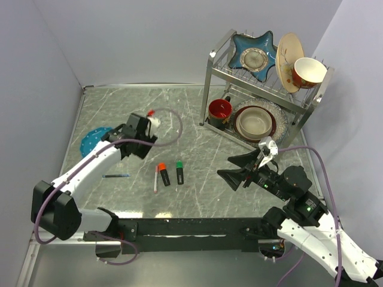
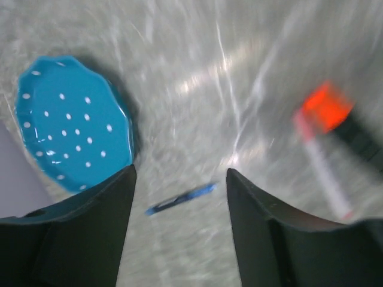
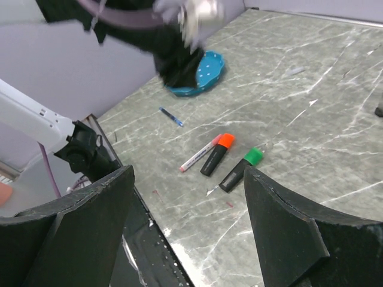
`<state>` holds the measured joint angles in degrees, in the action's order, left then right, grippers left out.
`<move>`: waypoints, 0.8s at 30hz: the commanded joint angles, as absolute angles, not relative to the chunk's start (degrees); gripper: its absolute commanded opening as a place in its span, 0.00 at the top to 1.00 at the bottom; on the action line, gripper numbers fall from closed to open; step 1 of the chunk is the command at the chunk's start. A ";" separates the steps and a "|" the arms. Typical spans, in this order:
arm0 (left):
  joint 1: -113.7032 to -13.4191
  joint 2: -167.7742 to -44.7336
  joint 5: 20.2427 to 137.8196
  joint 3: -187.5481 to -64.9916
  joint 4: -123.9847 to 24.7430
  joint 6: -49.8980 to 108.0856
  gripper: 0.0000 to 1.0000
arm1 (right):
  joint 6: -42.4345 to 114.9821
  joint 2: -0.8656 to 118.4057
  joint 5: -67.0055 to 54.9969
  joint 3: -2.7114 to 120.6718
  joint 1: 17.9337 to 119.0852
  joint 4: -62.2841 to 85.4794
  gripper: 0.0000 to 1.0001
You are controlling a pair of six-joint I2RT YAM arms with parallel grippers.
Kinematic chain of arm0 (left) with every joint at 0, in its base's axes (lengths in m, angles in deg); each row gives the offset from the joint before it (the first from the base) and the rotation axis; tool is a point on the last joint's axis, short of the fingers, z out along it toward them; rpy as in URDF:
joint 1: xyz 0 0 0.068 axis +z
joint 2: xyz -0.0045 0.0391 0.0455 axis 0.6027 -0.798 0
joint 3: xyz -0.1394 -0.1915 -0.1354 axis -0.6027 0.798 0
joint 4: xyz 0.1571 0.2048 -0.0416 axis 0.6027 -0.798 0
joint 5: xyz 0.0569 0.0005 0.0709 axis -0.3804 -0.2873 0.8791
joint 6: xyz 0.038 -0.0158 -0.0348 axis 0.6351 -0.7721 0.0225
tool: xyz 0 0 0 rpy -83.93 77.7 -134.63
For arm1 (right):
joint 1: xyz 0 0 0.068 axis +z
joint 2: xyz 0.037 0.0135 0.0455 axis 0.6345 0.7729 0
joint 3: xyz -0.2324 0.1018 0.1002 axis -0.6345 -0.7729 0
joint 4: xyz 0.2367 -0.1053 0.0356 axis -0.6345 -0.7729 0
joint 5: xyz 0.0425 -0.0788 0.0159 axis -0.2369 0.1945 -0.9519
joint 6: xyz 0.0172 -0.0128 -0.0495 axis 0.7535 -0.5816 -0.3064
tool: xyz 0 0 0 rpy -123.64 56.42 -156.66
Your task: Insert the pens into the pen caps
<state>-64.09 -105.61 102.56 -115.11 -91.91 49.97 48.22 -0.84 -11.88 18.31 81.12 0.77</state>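
Just in front of the blue dotted dish (image 1: 96, 139) lies the thin blue pen (image 1: 116, 176). Farther right lie the pink-ended white pen (image 1: 156, 179), the stubby black orange-topped marker (image 1: 163, 174) and the green-topped marker (image 1: 179, 171). The left gripper (image 2: 179, 173) and the right gripper (image 3: 188, 173) both gape, holding nothing.

The desk (image 1: 108, 101) is seen whole from high above and behind the arm bases, facing down. Through the left gripper (image 2: 179, 172) a close, blurred, downward view is given, just left of the orange-tipped marker (image 2: 326, 106). Through the right gripper (image 3: 188, 170) the marker is viewed obliquely from farther off, on its right. The marker is shared by all three views.
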 commanded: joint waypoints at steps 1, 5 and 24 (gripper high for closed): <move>-64.04 -103.80 99.61 -109.49 -94.70 71.33 0.38 | 45.98 -1.30 -10.49 21.40 81.04 0.24 0.19; -61.33 -104.32 98.28 -105.17 -93.74 78.02 0.40 | 45.37 -1.04 -9.79 21.31 81.04 -0.02 0.19; -57.89 -111.79 95.91 -100.60 -94.79 82.77 0.49 | 42.20 -1.57 -6.10 22.55 80.95 -2.31 0.19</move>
<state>-58.43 -110.61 97.60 -100.36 -94.44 80.68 43.72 -0.88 -7.77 19.68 81.12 -2.59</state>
